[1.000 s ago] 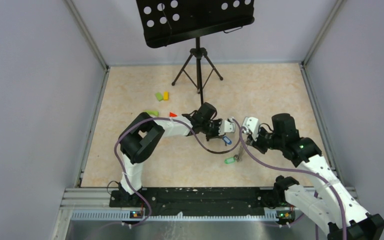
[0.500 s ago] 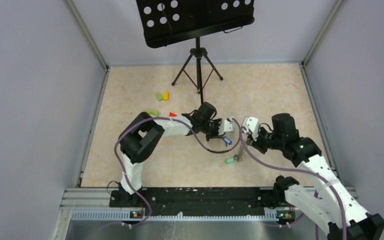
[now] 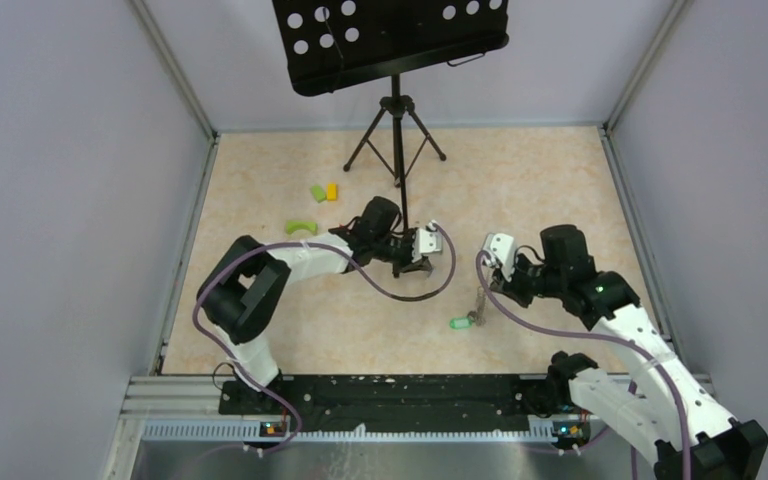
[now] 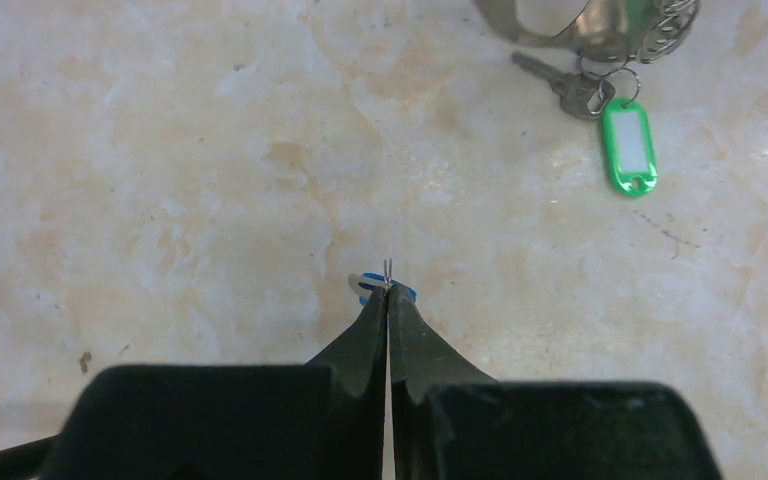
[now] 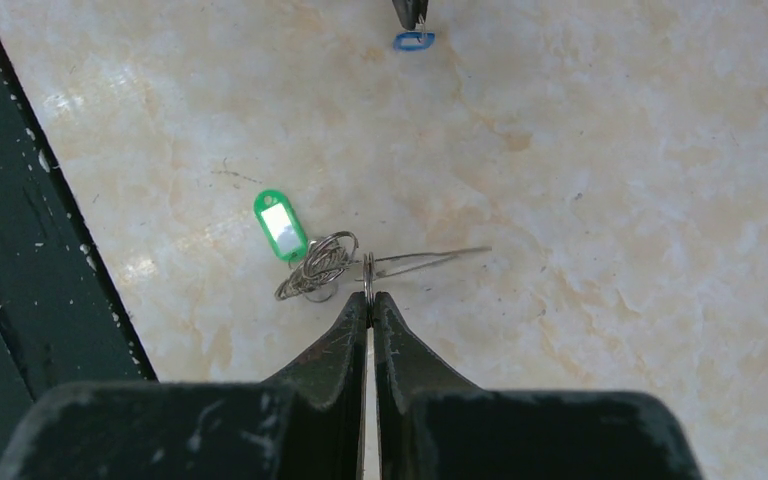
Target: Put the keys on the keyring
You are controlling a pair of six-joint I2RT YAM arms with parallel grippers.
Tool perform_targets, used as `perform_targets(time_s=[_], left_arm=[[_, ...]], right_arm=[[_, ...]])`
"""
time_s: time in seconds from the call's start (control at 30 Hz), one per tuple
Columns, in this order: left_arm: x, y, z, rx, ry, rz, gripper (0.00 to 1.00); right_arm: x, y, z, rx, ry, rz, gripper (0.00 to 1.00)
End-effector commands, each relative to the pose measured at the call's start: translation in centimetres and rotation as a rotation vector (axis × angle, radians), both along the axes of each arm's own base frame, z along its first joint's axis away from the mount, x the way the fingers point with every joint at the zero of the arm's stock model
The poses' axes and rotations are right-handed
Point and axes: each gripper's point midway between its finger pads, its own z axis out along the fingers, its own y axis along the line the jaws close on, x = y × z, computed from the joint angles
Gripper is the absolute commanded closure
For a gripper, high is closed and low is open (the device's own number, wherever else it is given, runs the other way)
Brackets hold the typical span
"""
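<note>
Separation between the blue key (image 5: 413, 40) and the keyring (image 5: 320, 268) is what the coming move is judged to turn on. The blue key is pinched by its small wire ring at the very tips of the left hand (image 4: 387, 292), whose fingers are clenched together, with the blue tag showing just past them above the tabletop (image 3: 540, 190). The keyring is found well apart from it: ahead and to the right in the left wrist view, toward the right arm and nearer the bases in the top view. It appears to be nipped at one small loop by the right hand (image 5: 368, 298), likewise clenched, while its cluster of rings and a thin wire arm seem to rest on the tabletop. That arm is laid crosswise to the right hand's fingers, its free end pointed away from the green key (image 4: 628, 150). The green key is seen touching the cluster; it looks threaded on already, though this cannot be told for certain. The right hand is plainly the nearer to the keyring, so the blue key is expected to be carried across by the left hand. The fineness of both rings is judged the chief risk.
</note>
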Motion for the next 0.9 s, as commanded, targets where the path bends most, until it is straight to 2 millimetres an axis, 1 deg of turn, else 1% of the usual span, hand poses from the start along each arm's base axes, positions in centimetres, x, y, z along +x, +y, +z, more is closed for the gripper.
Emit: perform_targets(time_s=[0.0,0.2,0.4,0.57,0.77,0.87], left_arm=[[-1.3,0.1,3.0,-0.111,-0.028,-0.077,1.00],[-3.0,1.2,4.6,-0.156,-0.033,-0.109,1.00],[-3.7,1.9,7.0,-0.189,-0.048,-0.076,1.00],[-4.5,2.7,9.0,-0.251,-0.054,-0.059,1.00],[-4.7,3.1,11.6,-0.292,-0.039,-0.061,1.00],[-4.6,3.0,12.5,-0.284,-0.027,-0.057,1.00]], right_arm=[[0.6,1.2,2.2,0.047,-0.035,0.059,1.00],[1.0,2.9,3.2,0.097,-0.016,0.141,1.00],[2.2,4.2,4.2,0.133,-0.027,0.188,1.00],[2.8,5.5,5.0,0.191,-0.032,0.223,1.00],[3.2,7.1,6.5,0.257,-0.026,0.276,1.00],[3.1,8.5,6.5,0.266,-0.003,0.322,1.00]])
